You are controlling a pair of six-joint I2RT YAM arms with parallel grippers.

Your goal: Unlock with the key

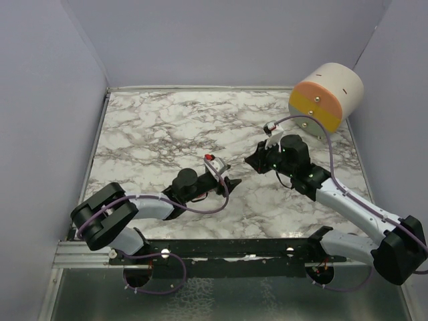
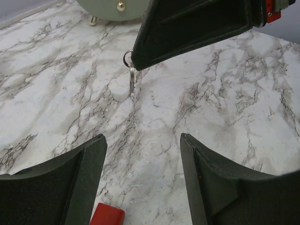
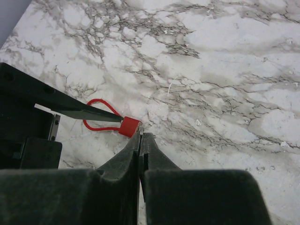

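1. Left fingers [image 2: 56, 187] stand wide apart and hold nothing. Low between them, at the edge of the left wrist view, a red corner shows, which I judge to be the lock.
2. On the tabletop [image 1: 167, 127], just beside one left finger, lies the lock [image 3: 130, 126]: a small red block with a thin red loop [image 3: 112, 110]. It looks light, so I think it will slide on the smooth marble when the key pushes it. The loop seems soft and gives no firm hold. It is better to take the block by its flat sides and leave the keyhole face free. Where the keyhole is, I cannot tell.
3. Right fingers [image 3: 187, 197] are pressed together on the key [image 2: 132, 80], above the tabletop and near the lock. Its ring [image 2: 127, 59] and flat blade hang under the tips. The key is thin, stiff, smooth metal. Held so, it may swing or turn in the grip, so a hold on its flat head seems safer.
4. Far right, a round cream, orange and yellow drum [image 1: 328, 97] stands well apart.
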